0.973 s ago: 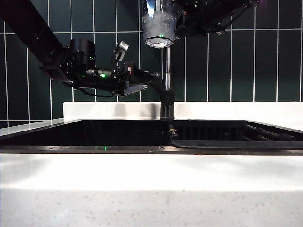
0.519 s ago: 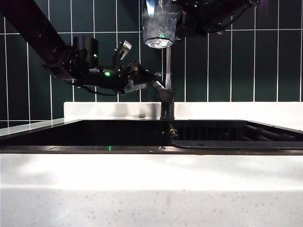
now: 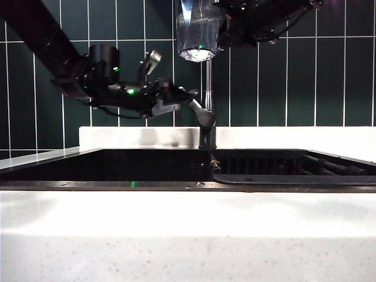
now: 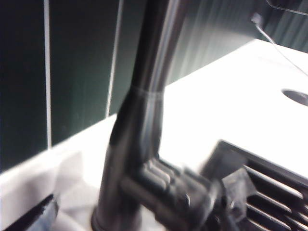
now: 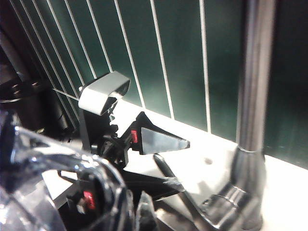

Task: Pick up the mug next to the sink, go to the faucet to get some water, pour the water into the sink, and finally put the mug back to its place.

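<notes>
Above the black sink (image 3: 117,167), near the top of the exterior view, the mug (image 3: 198,32) held upright and clear of the basin, its thick base in front of the faucet (image 3: 207,111) pipe. Clamped on the mug from the right, the right gripper (image 3: 226,26), its own jaws mostly hidden behind the glass; in the right wrist view, the mug's blurred rim (image 5: 62,187) close to the lens. Left of the faucet, at the height of the grey lever (image 3: 198,111), the left gripper (image 3: 179,97), fingers spread wide and set about the lever, contact not clear from the frames. Seen from the right wrist, one left finger (image 5: 163,140) above the lever (image 5: 192,202) and one beside it. Left wrist view blurred: faucet body (image 4: 139,144) and ribbed lever (image 4: 168,187) close up, white counter (image 4: 231,106) behind. Dark green tile wall (image 3: 305,82) at the back, speckled counter (image 3: 188,235) in front.
</notes>
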`<state>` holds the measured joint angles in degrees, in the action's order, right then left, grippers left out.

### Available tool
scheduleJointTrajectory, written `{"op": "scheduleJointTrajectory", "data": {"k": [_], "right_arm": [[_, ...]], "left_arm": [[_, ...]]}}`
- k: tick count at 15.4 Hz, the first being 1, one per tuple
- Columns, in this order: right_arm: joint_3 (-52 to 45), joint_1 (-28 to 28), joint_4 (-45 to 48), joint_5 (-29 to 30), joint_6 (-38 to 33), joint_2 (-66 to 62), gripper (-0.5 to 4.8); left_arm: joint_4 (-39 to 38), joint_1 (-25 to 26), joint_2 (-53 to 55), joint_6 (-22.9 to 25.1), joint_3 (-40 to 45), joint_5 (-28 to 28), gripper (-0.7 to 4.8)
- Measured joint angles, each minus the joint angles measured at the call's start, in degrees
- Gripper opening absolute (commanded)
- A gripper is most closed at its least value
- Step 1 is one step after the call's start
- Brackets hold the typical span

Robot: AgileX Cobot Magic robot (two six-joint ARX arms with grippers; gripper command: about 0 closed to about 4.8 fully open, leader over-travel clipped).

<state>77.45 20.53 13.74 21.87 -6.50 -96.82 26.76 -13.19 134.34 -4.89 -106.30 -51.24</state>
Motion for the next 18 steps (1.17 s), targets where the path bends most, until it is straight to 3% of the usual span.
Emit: {"op": "scheduleJointTrajectory", "data": {"k": [3, 5, 11, 12, 13, 15, 16, 17, 18], "right_arm": [[-0.07, 0.02, 0.00, 0.39, 0.15, 0.00, -0.06], [-0.07, -0.02, 0.00, 0.35, 0.66, 0.00, -0.06], [-0.04, -0.02, -0.37, 0.20, 1.09, -0.02, -0.06], [-0.04, 0.00, -0.37, 0.22, 1.16, -0.02, -0.06], [-0.02, 0.00, -0.37, 0.20, 1.25, -0.02, -0.06], [-0.02, 0.00, -0.57, 0.20, 1.25, -0.02, -0.06], [-0.02, 0.00, -1.03, 0.20, 1.25, -0.02, -0.06], [-0.02, 0.00, -1.31, 0.33, 1.27, -0.02, -0.06], [-0.02, 0.00, -1.25, 0.55, 1.27, 0.00, -0.06]], "left_arm": [[-0.42, -0.37, 0.11, -0.04, 0.07, -7.74, 4.19], [-1.01, 0.04, 0.02, -0.04, 0.09, -9.09, 3.93], [-3.34, 5.16, -0.72, -0.07, 0.13, -15.89, 3.92], [-5.20, 5.33, -1.29, 0.17, 0.17, -17.33, 3.60], [-6.58, 5.33, -2.01, 0.57, 0.20, -18.10, 2.80], [-11.08, 5.35, -5.09, 5.42, 1.64, -19.15, 2.67], [-15.54, 5.33, -8.02, 10.62, 3.23, -19.30, 2.64], [-22.45, 5.38, -10.75, 17.84, 3.48, -19.06, 2.19], [-27.61, 5.44, -11.85, 22.18, 3.48, -18.69, 0.96]]}}
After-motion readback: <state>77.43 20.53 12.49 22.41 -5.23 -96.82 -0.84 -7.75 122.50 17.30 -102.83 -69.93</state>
